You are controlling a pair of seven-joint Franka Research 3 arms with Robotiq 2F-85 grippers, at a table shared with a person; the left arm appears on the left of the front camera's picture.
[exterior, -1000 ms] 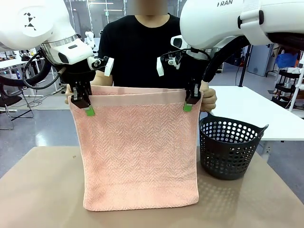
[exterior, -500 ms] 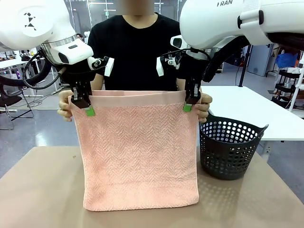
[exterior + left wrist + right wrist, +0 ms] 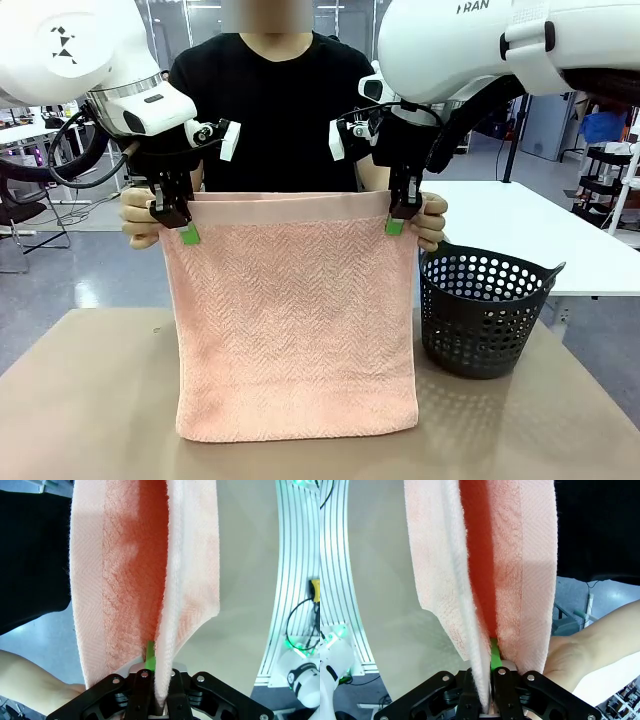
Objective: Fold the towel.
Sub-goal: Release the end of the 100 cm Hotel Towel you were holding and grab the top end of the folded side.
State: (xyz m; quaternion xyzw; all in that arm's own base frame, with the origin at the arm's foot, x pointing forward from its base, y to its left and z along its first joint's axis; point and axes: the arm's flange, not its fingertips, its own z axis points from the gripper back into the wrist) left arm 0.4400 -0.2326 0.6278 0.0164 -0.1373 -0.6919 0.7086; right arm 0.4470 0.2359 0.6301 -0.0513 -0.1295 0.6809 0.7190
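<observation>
The salmon-pink towel [image 3: 295, 320] hangs doubled over the table, its lower fold resting on the tabletop. My left gripper [image 3: 180, 225] is shut on the near layer's top left corner. My right gripper [image 3: 398, 218] is shut on the top right corner. A person's hands [image 3: 140, 215] [image 3: 432, 220] hold the far layer's hem just behind the two grippers. In the left wrist view the towel [image 3: 130, 580] splits into two layers above my left gripper [image 3: 152, 680]. The right wrist view shows the same split in the towel [image 3: 520, 570] above my right gripper [image 3: 490, 672].
A dark perforated basket [image 3: 483, 310] stands on the brown table [image 3: 80, 400] just right of the towel. The person in a black shirt stands right behind the towel; a forearm [image 3: 590, 650] is close to my right gripper. A white table [image 3: 540, 225] lies behind the basket.
The person's hands have moved outward and forward to either side of my grippers, drawing the far hem level with the near one. Both grippers have stayed in place.
</observation>
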